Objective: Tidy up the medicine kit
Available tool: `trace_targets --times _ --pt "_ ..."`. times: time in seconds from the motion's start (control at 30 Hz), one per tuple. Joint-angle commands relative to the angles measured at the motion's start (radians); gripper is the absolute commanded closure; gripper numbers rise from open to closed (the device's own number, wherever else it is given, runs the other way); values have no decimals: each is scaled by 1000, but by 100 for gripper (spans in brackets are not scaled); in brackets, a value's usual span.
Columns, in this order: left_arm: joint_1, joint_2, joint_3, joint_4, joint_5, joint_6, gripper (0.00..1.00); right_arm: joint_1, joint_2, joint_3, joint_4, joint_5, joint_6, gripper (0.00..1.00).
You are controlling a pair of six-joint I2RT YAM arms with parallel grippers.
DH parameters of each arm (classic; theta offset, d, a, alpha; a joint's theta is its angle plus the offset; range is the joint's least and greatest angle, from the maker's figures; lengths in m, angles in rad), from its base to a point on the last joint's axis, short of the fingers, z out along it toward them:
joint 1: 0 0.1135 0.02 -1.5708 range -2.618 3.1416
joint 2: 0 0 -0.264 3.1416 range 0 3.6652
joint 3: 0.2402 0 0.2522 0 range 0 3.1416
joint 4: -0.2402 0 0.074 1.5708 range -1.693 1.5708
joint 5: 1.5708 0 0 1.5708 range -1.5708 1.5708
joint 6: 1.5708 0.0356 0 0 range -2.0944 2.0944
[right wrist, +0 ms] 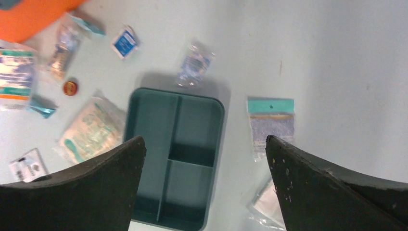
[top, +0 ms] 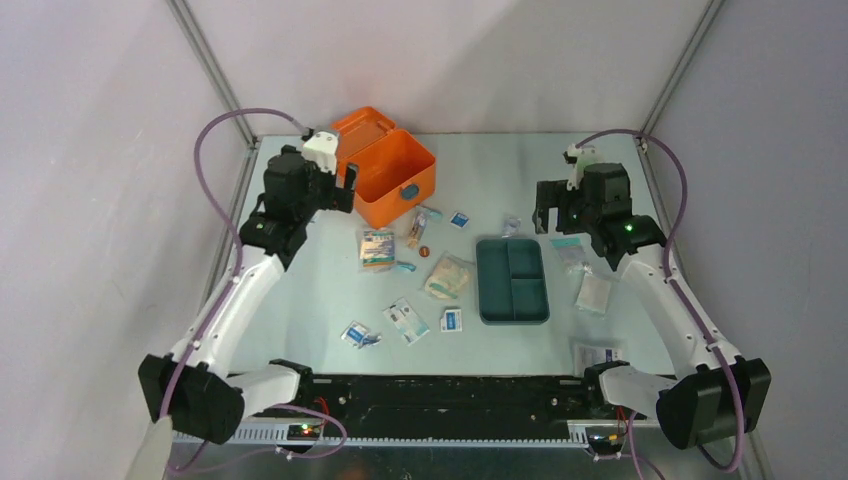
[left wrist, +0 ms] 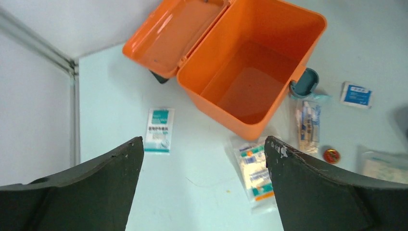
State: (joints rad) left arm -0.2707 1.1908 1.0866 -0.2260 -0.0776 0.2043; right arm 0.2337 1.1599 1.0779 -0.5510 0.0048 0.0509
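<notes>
Sitting at eleven o'clock on the tabletop (top: 480, 170), orange medicine kit (top: 385, 205), lid open, inside empty, teal tray (top: 495, 270) at its four o'clock, empty, left pincer (left wrist: 203, 140) and right pincer (right wrist: 204, 138) spread wide.

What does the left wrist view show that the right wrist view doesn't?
Left wrist only: the inside of the orange plastic medicine kit, empty, lid open, and a white-and-teal sachet. Right wrist only: the dark teal three-compartment plastic tray, empty, and a clear bag with a teal header. Both: the kit's corner, the small round red disc and the blue-and-white square packet.
</notes>
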Motion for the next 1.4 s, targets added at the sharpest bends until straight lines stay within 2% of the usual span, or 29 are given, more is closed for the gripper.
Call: trace_targets --times 0.0,0.1,0.17,0.27,0.47,0.63,0.7,0.77,0.9,1.1,1.2,1.33,1.37 --pt "13 -81 -11 -170 23 -195 0 8 4 100 77 -119 -38 1" --pt "15 -131 -51 -222 107 -254 1 17 42 127 63 -288 -151 2" --pt "22 -165 -103 -244 222 -272 2 37 74 156 58 -334 -177 3" --pt "22 -172 -201 -224 319 -310 7 92 126 183 45 -374 -208 4" --pt "23 -11 -244 -149 348 -382 9 193 267 194 72 -438 -235 2" --pt "22 161 -195 -125 359 -445 16 233 370 201 86 -498 -196 13" --pt "24 266 -171 -125 387 -469 25 236 414 200 92 -517 -175 17" --pt "26 294 -178 -117 381 -504 28 238 448 204 97 -542 -147 22" --pt "36 311 -217 -51 271 -515 28 260 448 207 98 -547 -130 25" --pt "79 341 -151 -5 228 -522 26 268 428 198 70 -527 -151 26" --pt "114 370 -137 38 260 -515 28 269 427 182 77 -547 -143 27" --pt "168 424 -149 144 345 -496 38 273 424 176 81 -555 -146 27" --pt "180 435 -150 164 361 -487 44 274 420 177 84 -550 -146 27"
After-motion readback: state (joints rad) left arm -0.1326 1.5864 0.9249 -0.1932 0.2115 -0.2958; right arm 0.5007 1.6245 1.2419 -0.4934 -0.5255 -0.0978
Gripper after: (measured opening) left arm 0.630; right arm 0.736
